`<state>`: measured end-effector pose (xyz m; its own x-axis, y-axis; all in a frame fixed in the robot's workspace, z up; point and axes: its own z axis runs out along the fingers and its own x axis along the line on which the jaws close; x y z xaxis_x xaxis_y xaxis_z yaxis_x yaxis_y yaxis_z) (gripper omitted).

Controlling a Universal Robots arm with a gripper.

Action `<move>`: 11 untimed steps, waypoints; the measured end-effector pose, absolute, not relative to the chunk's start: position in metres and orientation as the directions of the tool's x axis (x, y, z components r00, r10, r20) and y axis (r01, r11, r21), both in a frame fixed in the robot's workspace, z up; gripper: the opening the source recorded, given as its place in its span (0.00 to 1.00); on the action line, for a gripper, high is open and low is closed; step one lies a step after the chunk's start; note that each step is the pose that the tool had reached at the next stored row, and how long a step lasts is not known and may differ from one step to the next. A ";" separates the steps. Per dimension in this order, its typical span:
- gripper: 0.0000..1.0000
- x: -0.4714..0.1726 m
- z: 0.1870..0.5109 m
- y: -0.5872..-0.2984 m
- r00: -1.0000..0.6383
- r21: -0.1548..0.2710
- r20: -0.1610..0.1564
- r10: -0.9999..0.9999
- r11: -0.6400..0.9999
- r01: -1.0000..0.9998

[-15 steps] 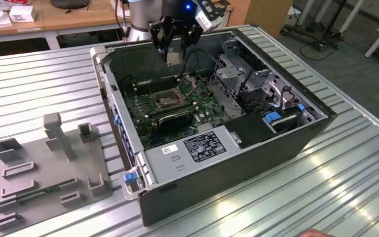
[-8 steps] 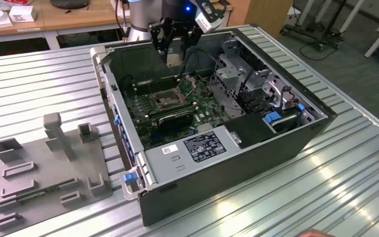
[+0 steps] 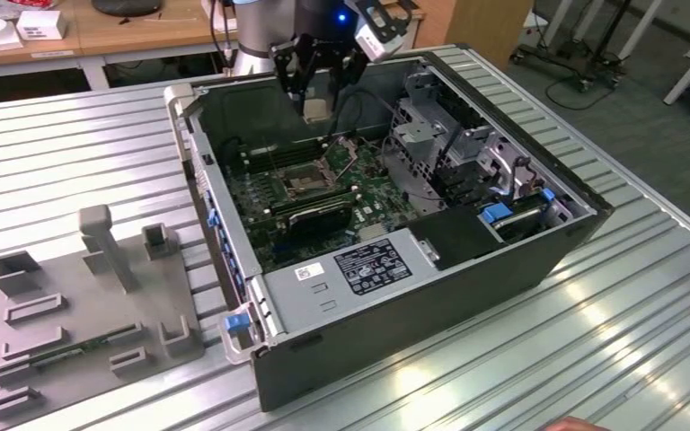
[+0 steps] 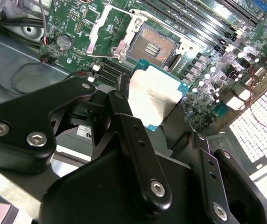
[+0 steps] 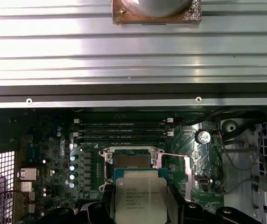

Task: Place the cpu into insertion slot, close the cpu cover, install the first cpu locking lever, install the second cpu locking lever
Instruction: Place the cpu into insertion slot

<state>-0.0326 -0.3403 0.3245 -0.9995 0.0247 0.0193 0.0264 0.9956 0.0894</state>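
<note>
My gripper (image 3: 317,101) hangs over the open computer case, shut on the cpu (image 3: 315,111), a small flat square chip with a silvery top. In both wrist views the cpu (image 4: 154,95) (image 5: 140,198) sits between the black fingers (image 4: 129,126), well above the green board. The insertion slot (image 3: 305,183) (image 4: 151,45) (image 5: 132,161) lies bare below it, dark-centred with a metal rim. The cpu cover (image 4: 123,45) is swung open beside the slot. A thin locking lever (image 5: 175,155) stands free next to the socket.
Long black memory slots (image 5: 124,130) run beside the socket. A metal drive cage (image 3: 441,144) and a labelled power supply (image 3: 363,265) fill the case's right and front. A grey fixture (image 3: 82,305) lies on the ribbed table at the exterior view's left. A hand (image 3: 575,424) shows at the bottom edge.
</note>
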 end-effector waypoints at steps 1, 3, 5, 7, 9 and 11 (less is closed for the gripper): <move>0.54 -0.033 0.324 -0.340 -1.000 0.089 0.019 0.025 0.996 0.026; 0.54 -0.033 0.322 -0.340 -1.000 0.089 0.019 0.025 0.996 0.026; 0.54 -0.033 0.321 -0.340 -1.000 0.089 0.019 0.025 0.996 0.026; 0.54 -0.033 0.321 -0.340 -1.000 0.089 0.019 0.025 0.996 0.026; 0.54 -0.033 0.321 -0.340 -1.000 0.089 0.019 0.025 0.996 0.026; 0.54 -0.033 0.321 -0.340 -1.000 0.089 0.019 0.025 0.996 0.026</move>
